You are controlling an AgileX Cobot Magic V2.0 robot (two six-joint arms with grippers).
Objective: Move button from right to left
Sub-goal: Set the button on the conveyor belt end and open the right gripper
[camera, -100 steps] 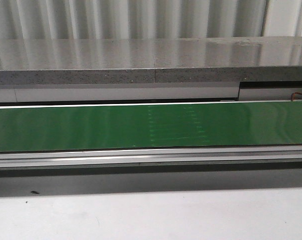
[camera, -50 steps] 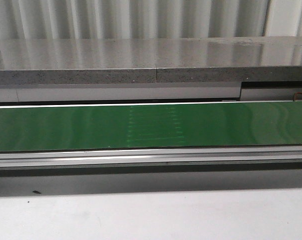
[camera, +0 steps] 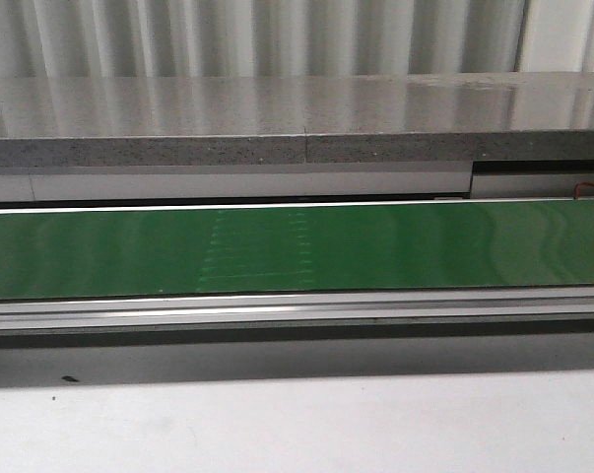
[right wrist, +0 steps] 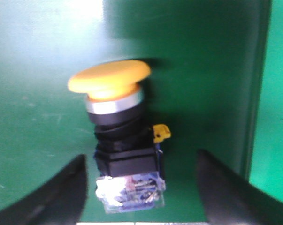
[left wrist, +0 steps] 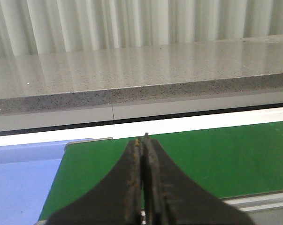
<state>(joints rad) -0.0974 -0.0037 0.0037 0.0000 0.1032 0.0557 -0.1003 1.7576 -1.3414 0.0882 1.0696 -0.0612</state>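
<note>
Button (right wrist: pixel 120 140) lies on the green belt (camera: pixel 277 246), at 3 o'clock in the front view. Right gripper (right wrist: pixel 141 187) jaws spread wide, straddling it — nothing held. Left gripper (left wrist: pixel 144 140) jaws closed, empty. Pre-grasp step — next: descend, clamp the black collar.

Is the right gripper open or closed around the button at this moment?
Open. The right gripper's fingers stand apart on either side of the button, with green belt visible between.

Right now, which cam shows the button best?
Right wrist view: the button fills the frame on the green belt, between the open right tool. Front view catches only a yellow sliver at the right edge; left wrist view shows none.
</note>
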